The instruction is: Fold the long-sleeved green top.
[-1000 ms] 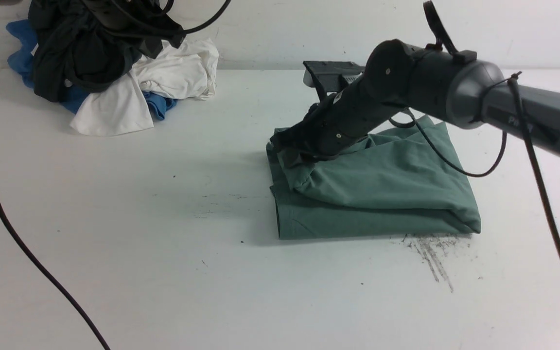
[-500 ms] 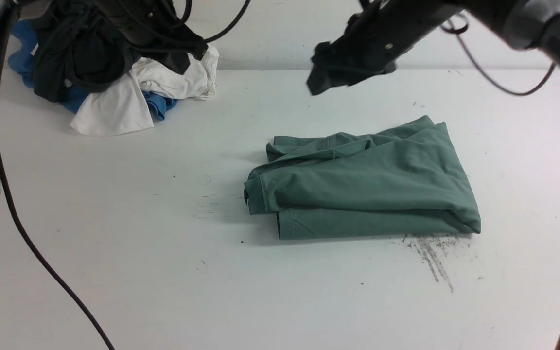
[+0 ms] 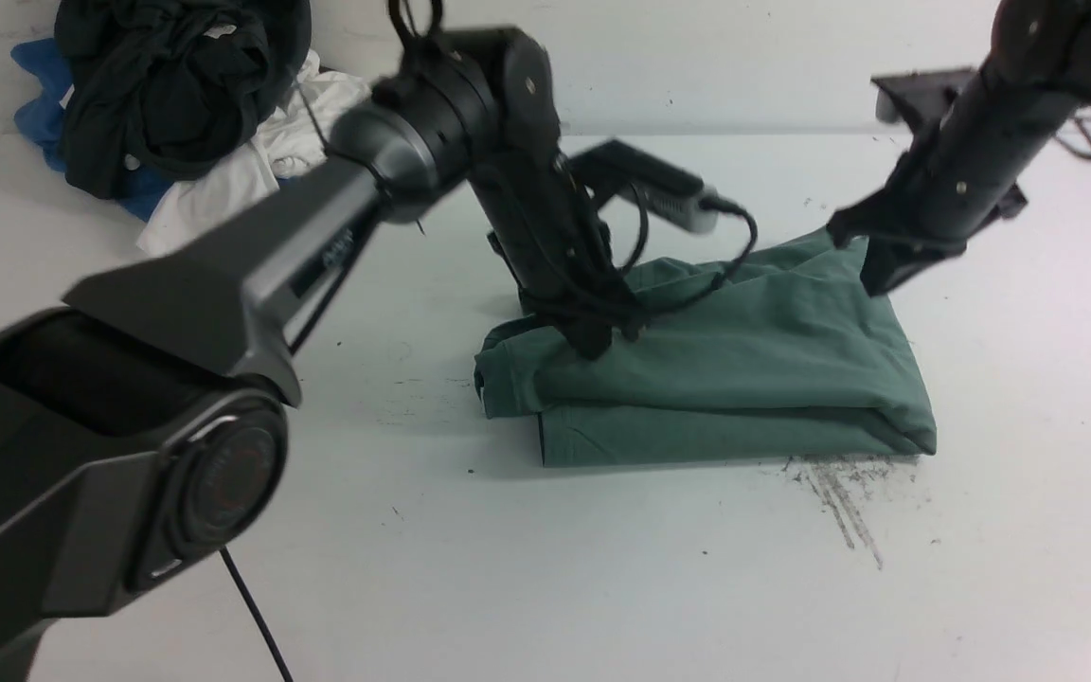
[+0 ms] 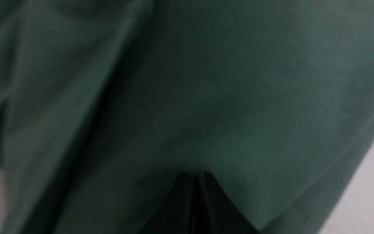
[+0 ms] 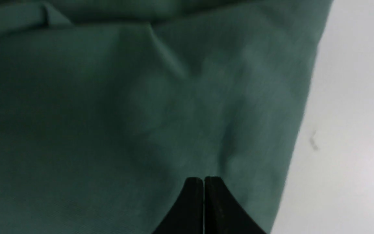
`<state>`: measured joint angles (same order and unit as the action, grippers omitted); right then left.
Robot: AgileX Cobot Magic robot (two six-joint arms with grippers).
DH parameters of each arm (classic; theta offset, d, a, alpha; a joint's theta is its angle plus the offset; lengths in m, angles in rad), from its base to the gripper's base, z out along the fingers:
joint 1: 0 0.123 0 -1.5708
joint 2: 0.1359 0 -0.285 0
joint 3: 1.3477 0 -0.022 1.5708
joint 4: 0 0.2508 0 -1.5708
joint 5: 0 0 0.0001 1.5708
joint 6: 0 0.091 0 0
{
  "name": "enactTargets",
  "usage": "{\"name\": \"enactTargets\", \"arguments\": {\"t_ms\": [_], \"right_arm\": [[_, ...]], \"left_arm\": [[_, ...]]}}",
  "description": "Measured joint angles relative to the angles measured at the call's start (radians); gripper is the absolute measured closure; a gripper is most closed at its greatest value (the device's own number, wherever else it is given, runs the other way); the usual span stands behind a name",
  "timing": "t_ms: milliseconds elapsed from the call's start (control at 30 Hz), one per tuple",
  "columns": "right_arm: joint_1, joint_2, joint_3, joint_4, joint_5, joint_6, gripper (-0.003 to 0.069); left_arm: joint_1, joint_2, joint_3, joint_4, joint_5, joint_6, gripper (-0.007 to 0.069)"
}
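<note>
Plain white counter set against a white wall, softly lit.
Counter (image 3: 602,587): matt white, flat, fills most of the front view and runs back to a straight seam at the wall (image 3: 744,57), which is plain white. Scuff marks (image 3: 844,497): a fan of dark grey streaks on the counter's near right part. Smudge (image 3: 413,393): fainter grey streaks nearer the middle. Specks (image 3: 470,471): a few small dark dots scattered over the surface. Light: even and diffuse, with pale, blurred shadows.

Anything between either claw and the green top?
Nothing visible: the left claw, shut, is in the air above the top near its left fold; the right claw, shut, at its far right corner. Clothes pile sits far left.
</note>
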<state>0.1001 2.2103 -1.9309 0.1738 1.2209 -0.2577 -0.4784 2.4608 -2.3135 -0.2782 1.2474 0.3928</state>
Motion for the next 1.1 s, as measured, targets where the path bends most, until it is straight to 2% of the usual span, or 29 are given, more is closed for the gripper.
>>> {"name": "enactTargets", "arguments": {"t_ms": [233, 433, 600, 867, 967, 1100], "right_arm": [[-0.001, -0.011, 0.238, 0.082, -0.202, -0.003, 0.0673], [-0.001, -0.025, 0.261, 0.112, -0.231, -0.005, 0.0673], [-0.001, -0.083, 0.247, 0.112, -0.224, -0.005, 0.0673], [-0.001, -0.497, 0.233, 0.104, -0.237, -0.009, 0.0673], [-0.001, -0.649, 0.281, 0.104, -0.267, -0.01, 0.0673], [-0.001, -0.948, 0.441, 0.132, -0.382, -0.011, 0.0673]], "left_arm": [[0.019, 0.05, -0.008, 0.045, -0.02, -0.039, 0.0632], [0.096, 0.02, -0.001, -0.01, -0.018, -0.011, 0.0632], [0.14, -0.082, 0.002, 0.006, -0.017, 0.0, 0.0632], [0.139, -0.527, 0.042, 0.175, -0.012, -0.074, 0.0632], [0.139, -0.69, 0.132, 0.231, -0.009, -0.115, 0.0632], [0.139, -0.997, 0.423, 0.284, 0.005, -0.178, 0.0632]]}}
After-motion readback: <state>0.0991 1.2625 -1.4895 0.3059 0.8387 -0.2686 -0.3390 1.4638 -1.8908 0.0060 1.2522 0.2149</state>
